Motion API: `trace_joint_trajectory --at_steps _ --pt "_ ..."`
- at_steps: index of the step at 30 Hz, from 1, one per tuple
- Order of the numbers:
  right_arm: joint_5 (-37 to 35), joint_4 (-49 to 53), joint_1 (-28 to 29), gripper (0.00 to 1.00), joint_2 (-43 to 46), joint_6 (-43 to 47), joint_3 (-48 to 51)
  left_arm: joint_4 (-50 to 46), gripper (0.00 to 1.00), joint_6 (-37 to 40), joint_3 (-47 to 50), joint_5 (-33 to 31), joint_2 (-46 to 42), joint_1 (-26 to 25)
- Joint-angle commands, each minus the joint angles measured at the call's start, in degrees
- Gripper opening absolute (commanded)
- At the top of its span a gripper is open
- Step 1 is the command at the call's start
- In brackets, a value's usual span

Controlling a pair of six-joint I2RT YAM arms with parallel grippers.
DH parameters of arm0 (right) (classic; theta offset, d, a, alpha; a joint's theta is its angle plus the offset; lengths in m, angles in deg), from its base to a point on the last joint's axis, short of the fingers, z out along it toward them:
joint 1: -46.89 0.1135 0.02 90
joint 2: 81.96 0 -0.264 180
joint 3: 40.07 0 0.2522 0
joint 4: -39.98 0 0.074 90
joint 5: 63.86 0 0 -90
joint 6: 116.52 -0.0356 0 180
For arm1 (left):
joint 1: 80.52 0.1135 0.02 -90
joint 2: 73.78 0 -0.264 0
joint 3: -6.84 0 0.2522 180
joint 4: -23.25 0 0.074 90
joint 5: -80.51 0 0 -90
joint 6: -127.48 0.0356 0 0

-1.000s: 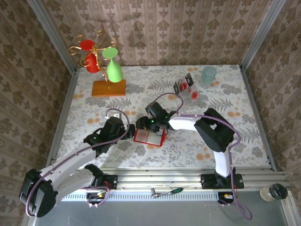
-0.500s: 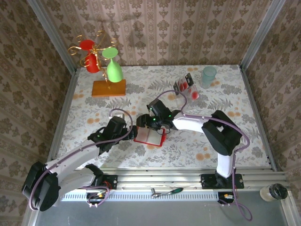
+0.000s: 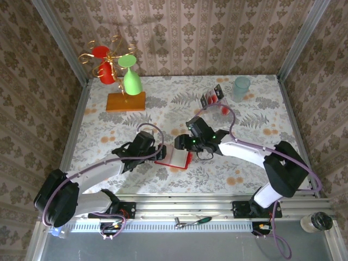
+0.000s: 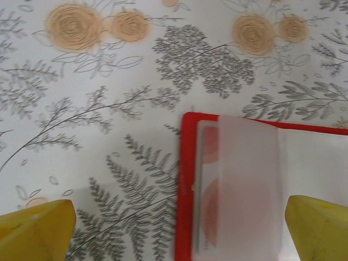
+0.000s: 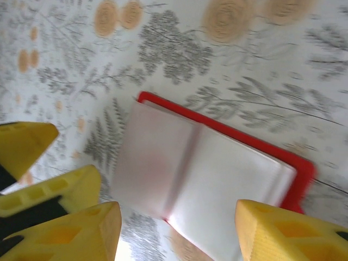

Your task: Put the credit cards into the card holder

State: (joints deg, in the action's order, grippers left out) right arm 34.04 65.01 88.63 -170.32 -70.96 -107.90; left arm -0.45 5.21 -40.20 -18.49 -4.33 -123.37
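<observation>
While L gripper (image 4: 176,231) & R gripper (image 5: 179,228) gape, card holder (image 3: 174,157) lies unfolded.

Left end effector (image 4: 178,205), right end effector (image 5: 176,211): parted.

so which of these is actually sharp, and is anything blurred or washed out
Top external view: sharp and evenly lit, no glare. Left wrist view: the tablecloth print is crisp, the card holder has a hazy, milky pocket, and the yellow fingertips at the bottom corners are soft. Right wrist view: smeared throughout, the card holder's edges and the yellow fingers blurred.
</observation>
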Motion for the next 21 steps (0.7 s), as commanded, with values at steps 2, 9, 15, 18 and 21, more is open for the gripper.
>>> trace_joint_trajectory --at_steps 2,9,15,18,21 --pt "-8.0 8.3 0.4 0.58 3.9 3.4 2.9 0.1 1.0 2.5 -2.1 -2.5 2.5 -1.5" --pt "-5.3 4.9 0.6 0.58 2.2 2.9 6.8 -0.8 1.0 2.4 -1.8 -5.7 5.7 -2.1" --pt "-4.6 1.4 0.5 0.48 -1.0 2.2 8.2 -2.5 1.0 1.5 -1.2 -8.2 6.8 -2.1" --pt "-4.7 1.0 -0.2 0.3 -1.6 2.8 8.5 -2.5 1.0 0.9 -0.6 -8.6 7.1 -1.9" --pt "-4.5 0.7 -1.3 0.11 -1.2 3.6 9.3 -2.3 1.0 0.5 0.0 -8.5 7.4 -1.8"
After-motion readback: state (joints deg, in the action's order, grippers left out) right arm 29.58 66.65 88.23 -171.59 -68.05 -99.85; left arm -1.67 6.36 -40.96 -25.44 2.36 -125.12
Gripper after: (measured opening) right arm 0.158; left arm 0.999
